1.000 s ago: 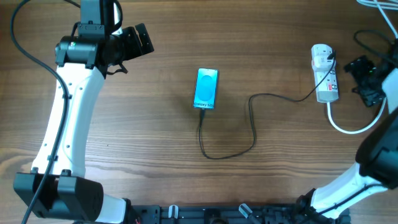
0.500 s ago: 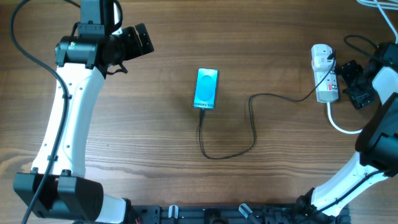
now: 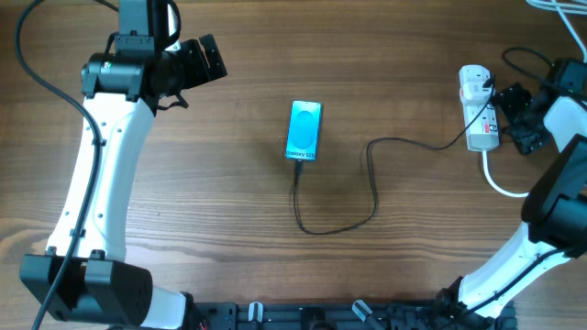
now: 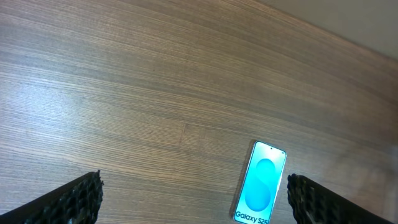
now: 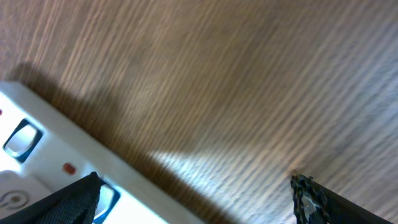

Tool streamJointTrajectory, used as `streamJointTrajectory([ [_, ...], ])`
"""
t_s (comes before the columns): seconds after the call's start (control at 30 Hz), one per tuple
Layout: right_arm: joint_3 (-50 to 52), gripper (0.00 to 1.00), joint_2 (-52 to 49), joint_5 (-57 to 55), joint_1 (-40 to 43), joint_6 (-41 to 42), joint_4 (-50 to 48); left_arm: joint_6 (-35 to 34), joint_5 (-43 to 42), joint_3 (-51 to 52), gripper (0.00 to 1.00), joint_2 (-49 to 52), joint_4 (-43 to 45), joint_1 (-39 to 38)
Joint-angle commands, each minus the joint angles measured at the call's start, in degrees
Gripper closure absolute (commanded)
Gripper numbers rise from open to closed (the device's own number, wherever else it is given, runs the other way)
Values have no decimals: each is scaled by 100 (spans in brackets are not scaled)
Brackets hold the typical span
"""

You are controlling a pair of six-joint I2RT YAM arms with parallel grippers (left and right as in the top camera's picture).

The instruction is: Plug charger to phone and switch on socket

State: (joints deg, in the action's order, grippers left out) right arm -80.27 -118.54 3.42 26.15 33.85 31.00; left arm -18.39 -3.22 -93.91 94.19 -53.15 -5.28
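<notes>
Plainly, both pairs of fingers are held wide apart, with nothing gripped between them. The left gripper (image 3: 213,60) is held above the grained brown wooden table (image 3: 229,202). In its wrist view the flat rectangular phone (image 4: 261,185), with a glossy cyan screen and a white text strip, is seen lying ahead of the ribbed black fingers (image 4: 81,194), nearer the right-hand one. The right gripper (image 3: 510,117) is set just beside the socket (image 3: 479,115), a smooth white plastic strip with a rounded end. Its rocker switch (image 5: 22,137) and a small red mark (image 5: 68,168) are seen beyond the left-hand finger. The thin black charger (image 3: 371,188) is looped across the wood from the socket to the phone's text end, apart from both sets of fingers.
</notes>
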Motion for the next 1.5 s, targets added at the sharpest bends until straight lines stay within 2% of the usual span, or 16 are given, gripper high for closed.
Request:
streamJointTrajectory([
  [0.0,-83,0,-216,118,-186,90,-11,-50,74,26,0,31,11,31],
  [0.4,-83,0,-219,264,-199,57,142,-50,74,26,0,31,11,31],
  [0.57,-83,0,-219,306,-199,-308,188,-50,74,26,0,31,11,31],
  [1.47,-83,0,-391,308,-199,-367,319,-50,74,26,0,31,11,31],
])
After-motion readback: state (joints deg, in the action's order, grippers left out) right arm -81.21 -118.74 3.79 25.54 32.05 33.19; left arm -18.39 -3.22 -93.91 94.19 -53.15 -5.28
